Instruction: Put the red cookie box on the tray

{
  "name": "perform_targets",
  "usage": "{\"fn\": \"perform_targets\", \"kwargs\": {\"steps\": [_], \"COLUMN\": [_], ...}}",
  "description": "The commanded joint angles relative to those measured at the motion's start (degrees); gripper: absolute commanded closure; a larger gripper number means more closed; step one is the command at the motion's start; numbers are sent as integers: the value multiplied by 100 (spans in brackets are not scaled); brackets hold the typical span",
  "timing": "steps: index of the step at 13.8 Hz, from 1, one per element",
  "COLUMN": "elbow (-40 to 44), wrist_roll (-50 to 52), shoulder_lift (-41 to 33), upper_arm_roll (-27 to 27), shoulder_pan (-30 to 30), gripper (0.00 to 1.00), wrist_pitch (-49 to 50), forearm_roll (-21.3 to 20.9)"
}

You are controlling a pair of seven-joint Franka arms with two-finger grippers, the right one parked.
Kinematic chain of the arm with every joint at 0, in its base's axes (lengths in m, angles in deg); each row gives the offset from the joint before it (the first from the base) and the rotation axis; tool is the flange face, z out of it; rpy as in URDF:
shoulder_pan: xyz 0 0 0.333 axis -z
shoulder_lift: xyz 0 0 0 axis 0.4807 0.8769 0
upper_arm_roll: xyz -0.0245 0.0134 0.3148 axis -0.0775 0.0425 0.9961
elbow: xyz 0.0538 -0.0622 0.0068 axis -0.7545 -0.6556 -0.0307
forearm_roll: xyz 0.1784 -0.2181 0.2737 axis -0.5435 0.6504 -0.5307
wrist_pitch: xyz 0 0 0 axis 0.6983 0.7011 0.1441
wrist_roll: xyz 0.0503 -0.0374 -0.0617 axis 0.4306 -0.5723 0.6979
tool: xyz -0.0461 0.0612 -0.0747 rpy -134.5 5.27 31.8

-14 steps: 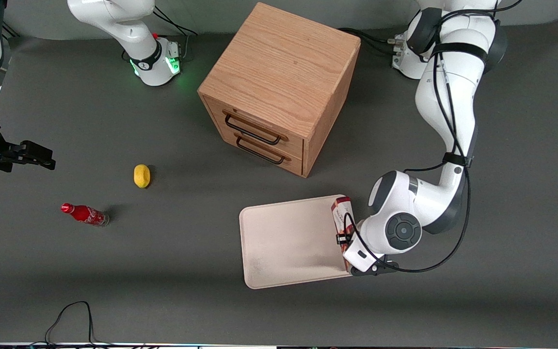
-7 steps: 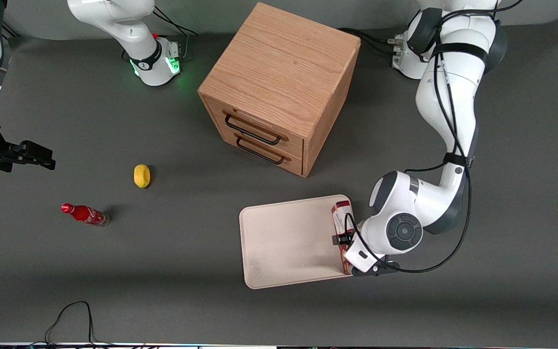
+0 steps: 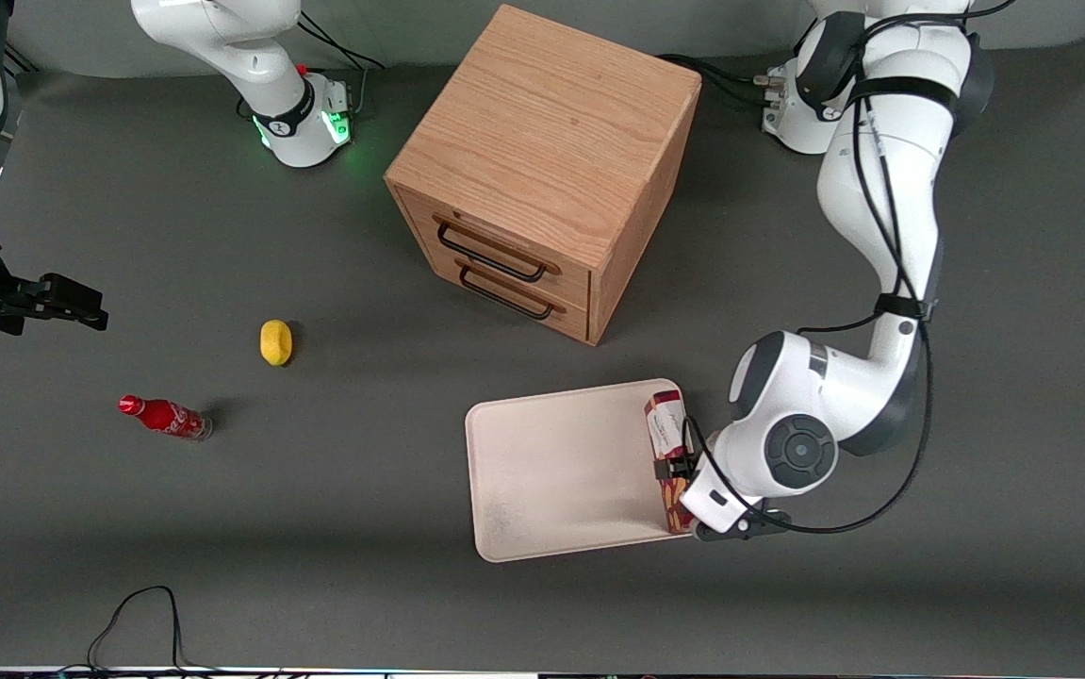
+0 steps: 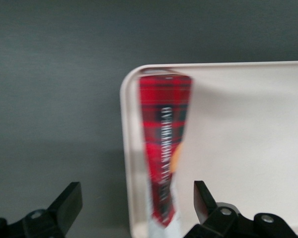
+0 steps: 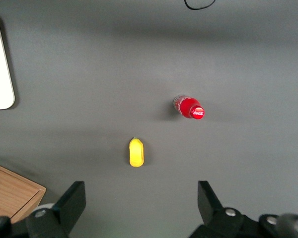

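The red cookie box (image 3: 665, 441) lies lengthwise on the tray (image 3: 561, 467), along the rim at the working arm's end of the table. Its white-label end points toward the wooden cabinet. My left gripper (image 3: 677, 470) hovers just above the box, mostly hidden under the wrist in the front view. In the left wrist view the gripper (image 4: 137, 203) is open. The plaid red box (image 4: 165, 144) sits between the two black fingers (image 4: 69, 203) with a gap on each side, inside the rim of the cream tray (image 4: 248, 129).
A wooden two-drawer cabinet (image 3: 542, 170) stands farther from the front camera than the tray. A yellow lemon (image 3: 275, 341) and a small red soda bottle (image 3: 163, 416) lie toward the parked arm's end. A black cable (image 3: 141, 618) loops at the table's near edge.
The wrist and forearm have shifted slightly toward the working arm's end of the table. The box stays on the tray by the rim, barely moved.
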Motion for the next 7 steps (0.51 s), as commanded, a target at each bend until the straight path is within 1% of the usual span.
{"fn": "perform_targets", "kwargs": {"steps": [1,2,4,6,7], "elbow": [-1071,-1571,-2459,-3225,-3594], "wrist_roll": [-409,-471,-1005,-1209,-1349], "shoulder_lift": [-1113,-1569,-2361,-3091,-3442], "upper_arm_roll": [6,-3,-3,6,15], "shoulder_pan": [-408,-523,-813,-1068,-1182], "gripper": [0,0,0,0,0], "wrist_pitch": [311,251,232,197,119], "forearm_roll": [-57,-57,-31,-13,-74]}}
